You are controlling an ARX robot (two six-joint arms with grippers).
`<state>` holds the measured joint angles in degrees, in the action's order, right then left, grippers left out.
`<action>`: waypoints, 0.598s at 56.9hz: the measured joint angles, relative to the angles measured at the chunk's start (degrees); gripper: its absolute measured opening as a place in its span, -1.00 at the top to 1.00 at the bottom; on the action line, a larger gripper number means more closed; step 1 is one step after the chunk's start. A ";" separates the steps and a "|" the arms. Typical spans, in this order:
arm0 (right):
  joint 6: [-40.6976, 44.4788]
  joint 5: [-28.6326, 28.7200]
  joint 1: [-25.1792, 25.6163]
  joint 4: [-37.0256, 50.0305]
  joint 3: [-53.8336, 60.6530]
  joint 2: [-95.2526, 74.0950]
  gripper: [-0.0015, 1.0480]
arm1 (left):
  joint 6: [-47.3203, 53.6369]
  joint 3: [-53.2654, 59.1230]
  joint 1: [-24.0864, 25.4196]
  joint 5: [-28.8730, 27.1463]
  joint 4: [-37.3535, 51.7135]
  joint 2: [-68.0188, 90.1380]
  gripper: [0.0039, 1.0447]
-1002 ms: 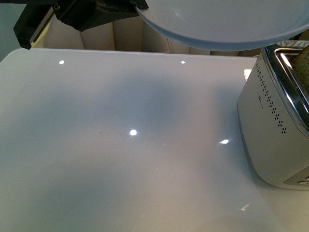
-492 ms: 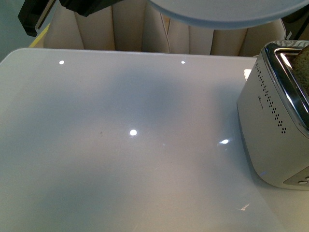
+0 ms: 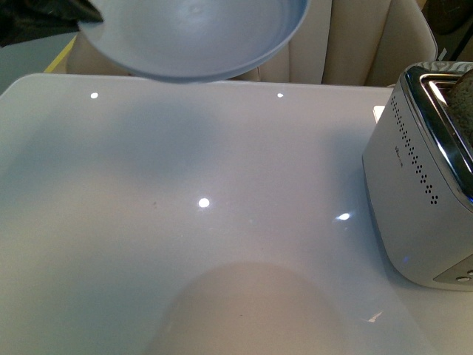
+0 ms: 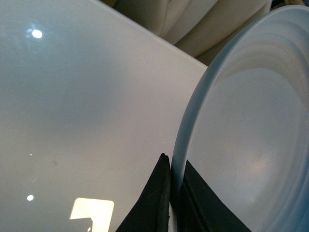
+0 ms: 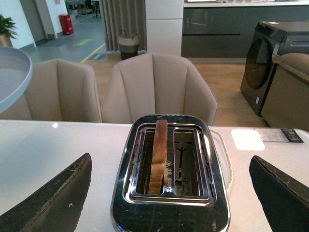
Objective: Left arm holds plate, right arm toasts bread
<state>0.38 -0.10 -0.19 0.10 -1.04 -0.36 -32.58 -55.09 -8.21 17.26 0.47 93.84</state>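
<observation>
The left gripper (image 3: 37, 18) is seen only as a dark mass in the upper left corner of the front view, raised above the table (image 3: 222, 244). The plate (image 3: 199, 37) is held out from it along the top of the frame, well clear of the table, tilted so that its inner face is turned to the camera.

The grip itself is shown only by the left wrist view. There the plate's rim is pinched between two black fingers (image 4: 154, 203), one on each face, so the jaws are closed on the plate.

The right gripper (image 5: 169, 159) is shown only by its own wrist view. Its two dark fingers are spread wide with nothing between them, and it is aimed at the toaster (image 5: 169, 200). The bread (image 5: 158, 154) is stood upright in one of the two slots, and the other slot is empty.

In the front view the toaster fills the right edge, and the bread is cut down to a brown sliver there. Beige chairs (image 5: 159, 87) are ranged behind the table, with a washing machine (image 5: 270, 63) and a basket (image 5: 128, 43) further back.
</observation>
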 joint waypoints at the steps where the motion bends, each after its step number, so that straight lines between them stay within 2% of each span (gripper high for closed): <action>1: 0.00 -0.02 0.00 0.00 0.00 0.00 -0.83 | 0.44 0.55 0.96 0.46 0.44 0.17 0.95; 13: 0.00 0.00 0.00 0.00 0.00 0.00 -0.83 | 4.96 5.68 9.84 2.21 4.35 3.45 0.95; 34: 0.00 0.00 0.00 0.00 0.00 0.02 -0.83 | 10.95 11.56 18.99 5.68 11.37 12.83 0.95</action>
<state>0.38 -0.10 -0.19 0.10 -1.04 -0.34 -21.63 -43.53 10.79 22.94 11.84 106.67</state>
